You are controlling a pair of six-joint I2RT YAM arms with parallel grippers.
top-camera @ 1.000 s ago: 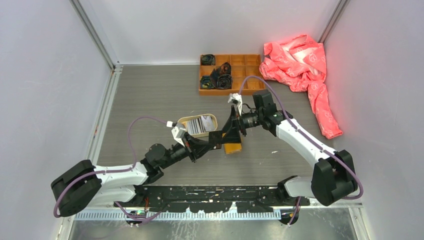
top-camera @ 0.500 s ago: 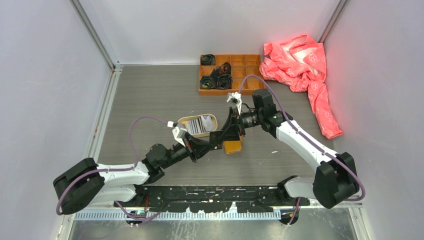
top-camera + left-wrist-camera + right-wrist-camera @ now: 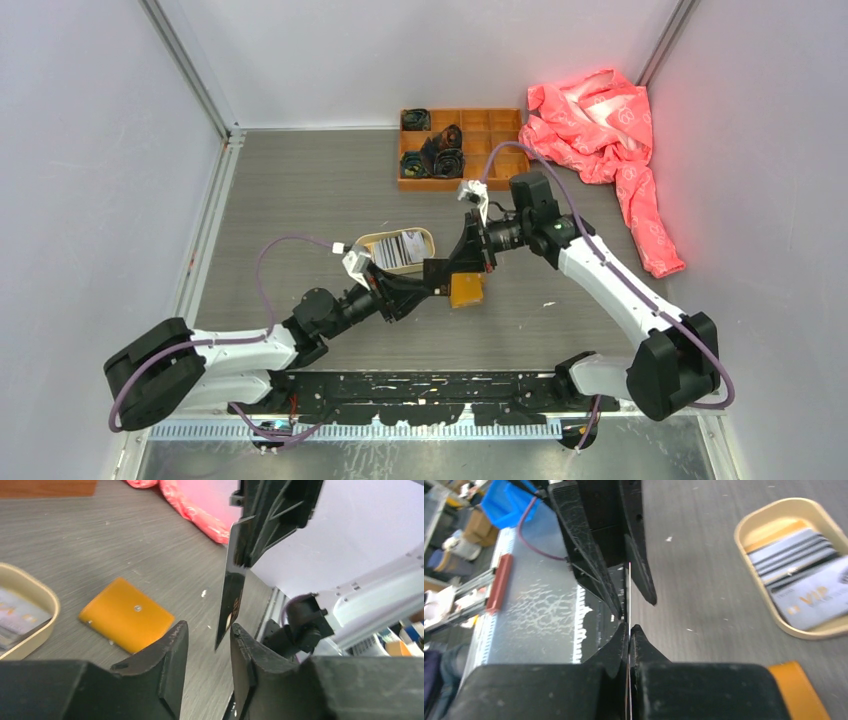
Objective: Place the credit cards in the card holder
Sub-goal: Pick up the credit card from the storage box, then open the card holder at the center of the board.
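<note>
tray [image 3: 428,236] mid-table [image 3: 300,200], credit cards [image 3: 398,250] in it; card holder [image 3: 467,290] just right of tray; single card [image 3: 231,595] held roughly flat above table; compartment box [image 3: 490,150] at far edge; cloth [image 3: 600,125] in far-right corner

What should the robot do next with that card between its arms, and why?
Probably back the left jaws away: they stand open around the card edge, while the right jaws pinch it; the card holder lies closed on the table.

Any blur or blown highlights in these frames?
Top external: pink cloth glows oversaturated, tinting the wall red. Left wrist: own fingers soft in the foreground, card holder sharp. Right wrist: cards in the tray smeared, held credit card edge-on, a thin line.
</note>
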